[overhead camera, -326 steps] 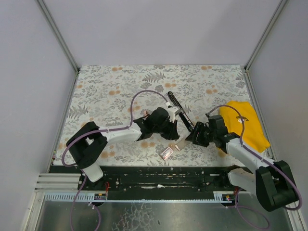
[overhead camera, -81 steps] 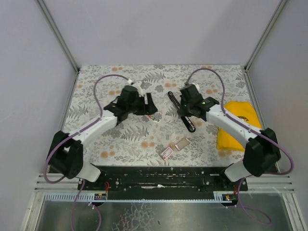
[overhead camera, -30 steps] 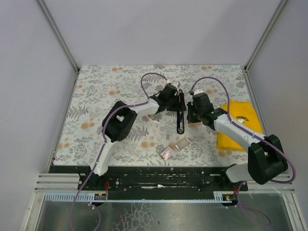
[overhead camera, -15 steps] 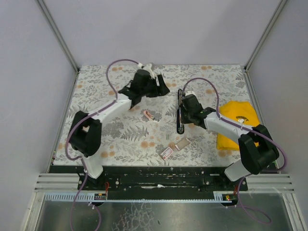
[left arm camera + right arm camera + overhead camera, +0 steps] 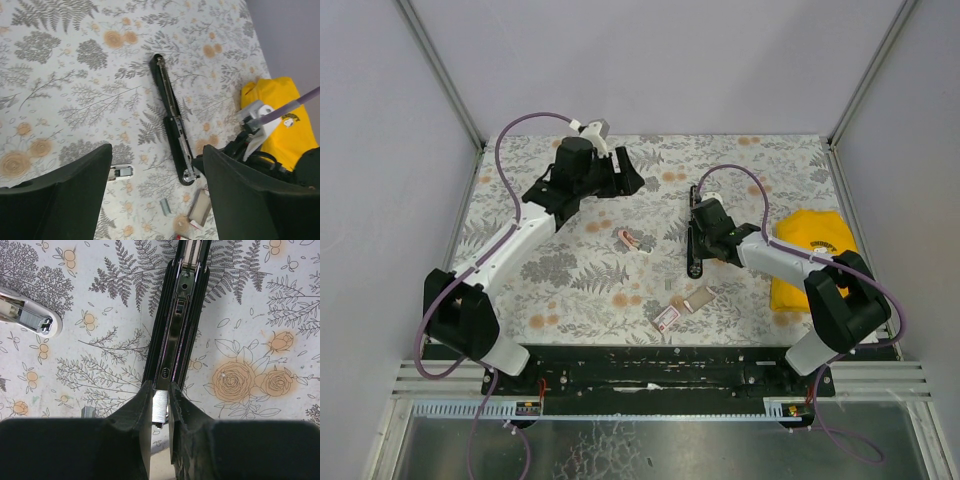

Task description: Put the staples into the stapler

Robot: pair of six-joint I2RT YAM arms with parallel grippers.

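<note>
Logging the top external view first: the stapler [image 5: 694, 232] lies opened flat on the floral table [image 5: 520, 290], right of centre, a long black strip running near to far. The right gripper [image 5: 704, 228] is down at the stapler's near half, with the right arm [image 5: 780, 258] reaching in from the right, just past the yellow cloth [image 5: 825, 255]. The claw state is not readable from up here. The left gripper [image 5: 625, 176] hangs raised over the far left-centre of the table, well apart from the stapler. A small silver piece [image 5: 633, 241] lies on the table between the two arms. Two small packets [image 5: 666, 318] sit near the front edge, close to each other.

Left wrist view: both fingers [image 5: 60, 200] are spread wide, with only patterned table between them and nothing held. The stapler is seen below, its two halves end to end and the metal channel facing up. The yellow cloth is at the right edge, and the right arm is beside the stapler's near end.

Right wrist view: the fingertips [image 5: 142, 425] are pressed almost together, pinching a short silvery staple strip [image 5: 159, 410]. The strip sits right at the end of the stapler's channel, in line with it; I cannot tell whether it has entered the channel. The silver piece is at the left edge, apart from the stapler
</note>
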